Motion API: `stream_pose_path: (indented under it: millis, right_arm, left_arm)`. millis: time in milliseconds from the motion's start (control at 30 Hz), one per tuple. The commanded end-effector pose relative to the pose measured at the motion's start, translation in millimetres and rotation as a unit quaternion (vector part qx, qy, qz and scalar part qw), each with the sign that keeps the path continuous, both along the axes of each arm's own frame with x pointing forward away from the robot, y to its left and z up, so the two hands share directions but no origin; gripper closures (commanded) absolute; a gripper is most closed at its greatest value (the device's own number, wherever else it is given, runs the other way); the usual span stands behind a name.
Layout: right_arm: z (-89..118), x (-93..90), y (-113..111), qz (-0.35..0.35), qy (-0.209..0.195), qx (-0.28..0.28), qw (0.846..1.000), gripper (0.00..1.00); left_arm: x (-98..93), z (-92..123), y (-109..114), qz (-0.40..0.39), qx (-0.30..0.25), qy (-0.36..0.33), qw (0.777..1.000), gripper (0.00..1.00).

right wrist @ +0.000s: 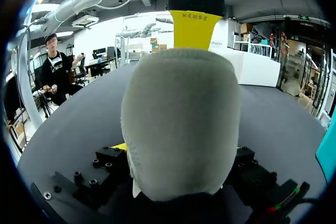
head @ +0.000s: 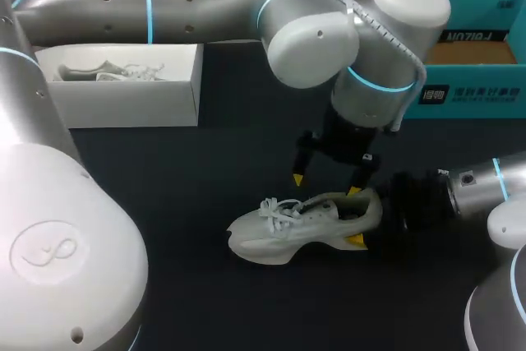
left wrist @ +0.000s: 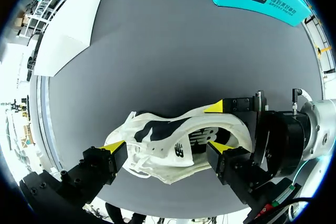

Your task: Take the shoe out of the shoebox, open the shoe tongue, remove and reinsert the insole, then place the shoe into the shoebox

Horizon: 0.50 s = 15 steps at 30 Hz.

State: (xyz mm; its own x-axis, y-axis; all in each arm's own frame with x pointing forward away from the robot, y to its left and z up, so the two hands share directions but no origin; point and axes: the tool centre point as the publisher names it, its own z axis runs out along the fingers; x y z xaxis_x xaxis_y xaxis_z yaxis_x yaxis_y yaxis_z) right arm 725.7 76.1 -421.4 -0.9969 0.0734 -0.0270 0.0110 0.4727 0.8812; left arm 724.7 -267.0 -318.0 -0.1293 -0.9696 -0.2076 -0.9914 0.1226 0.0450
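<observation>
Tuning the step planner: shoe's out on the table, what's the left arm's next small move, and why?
Probably lower the left gripper and pinch the tongue. It hangs open over the shoe, and the right gripper is shut on the heel, steadying it.

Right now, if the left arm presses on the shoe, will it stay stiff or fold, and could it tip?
The shoe has a soft-looking upper and loose laces, so it would probably fold under pressure. The thick sole is likely stiffer. The right end effector grips the heel from both sides, so tipping seems unlikely.
</observation>
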Motion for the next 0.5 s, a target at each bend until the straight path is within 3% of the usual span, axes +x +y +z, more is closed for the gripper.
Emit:
stream_pose_path:
  millis: [33,500]
  right_arm:
    - [-0.3,-0.2,0.7,-0.001,-0.001,-0.002,1.000,1.00]
    - [-0.3,-0.2,0.7,-0.001,-0.001,-0.002,1.000,1.00]
  left_arm:
    - [1.3,-8.0,-11.3,-0.003,0.013,0.003,1.000,0.00]
    - [-2.0,-30.3,-12.8,-0.020,0.039,0.008,0.999,0.00]
